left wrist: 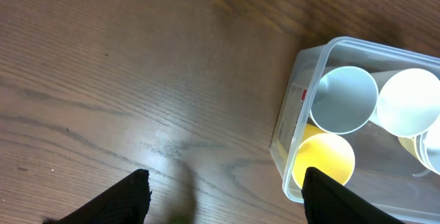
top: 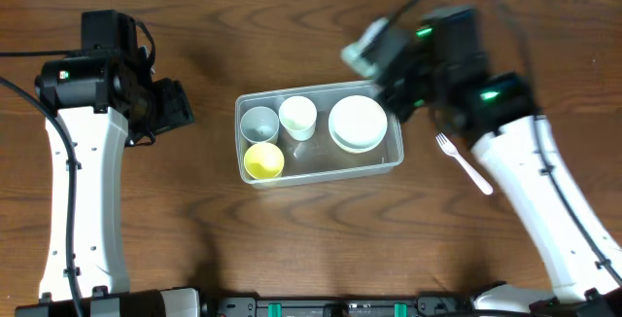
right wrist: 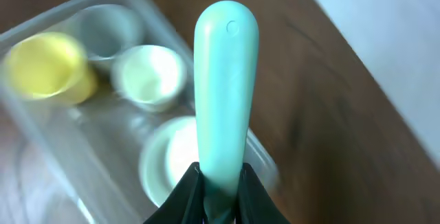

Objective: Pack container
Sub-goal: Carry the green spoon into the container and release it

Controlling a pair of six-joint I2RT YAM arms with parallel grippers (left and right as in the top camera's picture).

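Note:
The clear rectangular container [top: 322, 168] sits mid-table and holds a grey-blue cup [top: 259, 123], a white cup [top: 297, 116], a yellow cup [top: 263, 160] and stacked pale bowls [top: 358, 123]. My right gripper [top: 389, 64] is above the container's far right corner, blurred. It is shut on the handle of a mint-green utensil [right wrist: 225, 80] that points over the container [right wrist: 41, 141]. My left gripper [top: 177, 108] is open and empty over bare wood to the left of the container [left wrist: 292, 114]. Its fingers [left wrist: 227, 183] are spread wide.
A white plastic fork [top: 463, 161] lies on the wood to the right of the container, under my right arm. The table's far edge runs along the top of the overhead view.

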